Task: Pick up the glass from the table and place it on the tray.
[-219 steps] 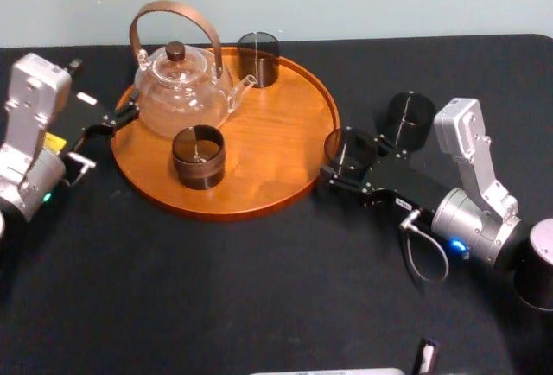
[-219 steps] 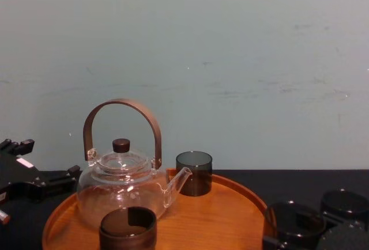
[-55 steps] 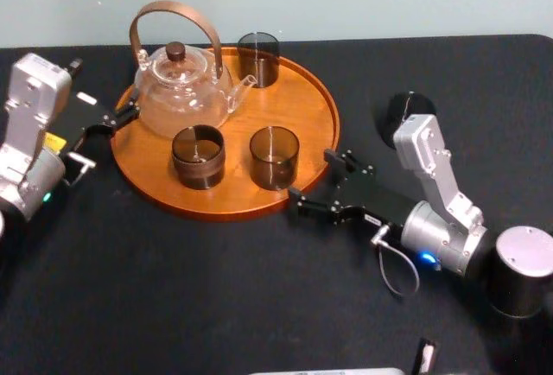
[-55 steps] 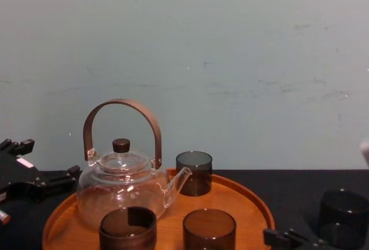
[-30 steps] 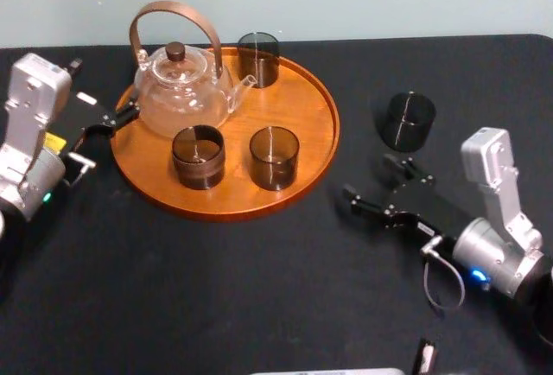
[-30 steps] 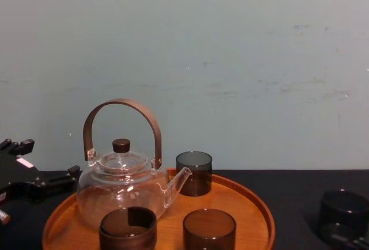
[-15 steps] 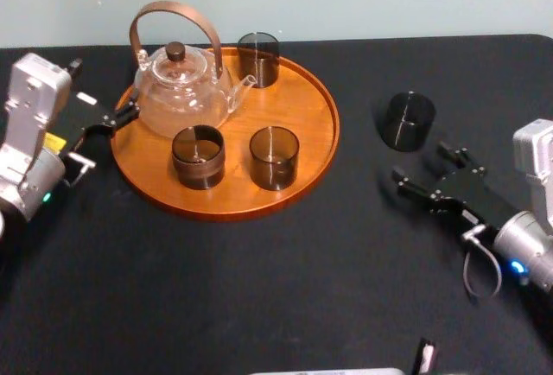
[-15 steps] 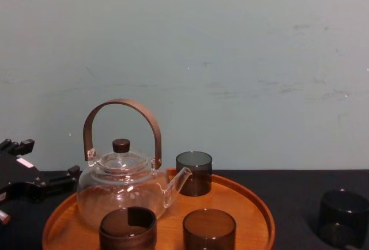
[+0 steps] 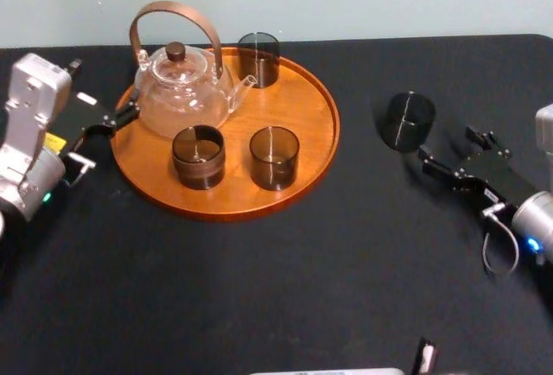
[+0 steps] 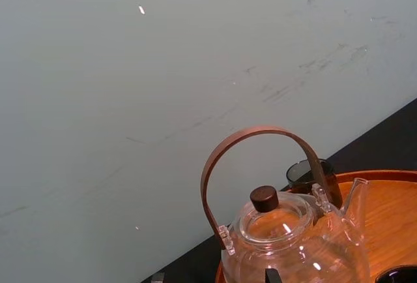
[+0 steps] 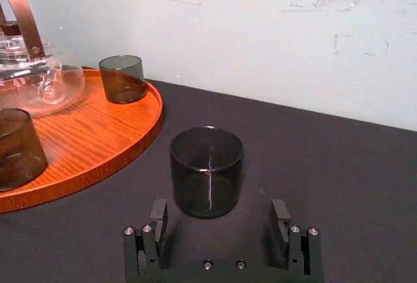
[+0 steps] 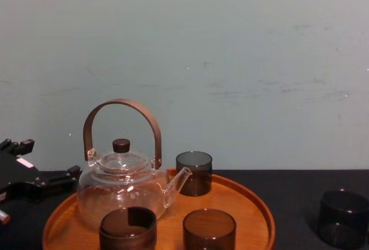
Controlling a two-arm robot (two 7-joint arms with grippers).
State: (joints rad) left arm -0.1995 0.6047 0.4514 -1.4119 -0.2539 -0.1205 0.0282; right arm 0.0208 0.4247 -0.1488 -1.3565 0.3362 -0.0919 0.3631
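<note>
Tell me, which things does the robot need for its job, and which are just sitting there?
Job: glass on the table, open right pincer facing it, tray.
Just there: teapot, three glasses on the tray, left pincer parked.

Silver-grey left arm (image 9: 30,133) with yellow label (image 9: 54,142), black right hand (image 9: 448,146) with silver screws (image 11: 128,230), grey looped cable (image 9: 485,250), blue light (image 9: 533,244)

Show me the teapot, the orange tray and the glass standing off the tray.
teapot (image 9: 183,105), head view, on its clear glass belly.
tray (image 9: 298,111), head view, on the bare wood of its floor.
glass on the table (image 11: 206,182), right wrist view, on its dark side wall.
</note>
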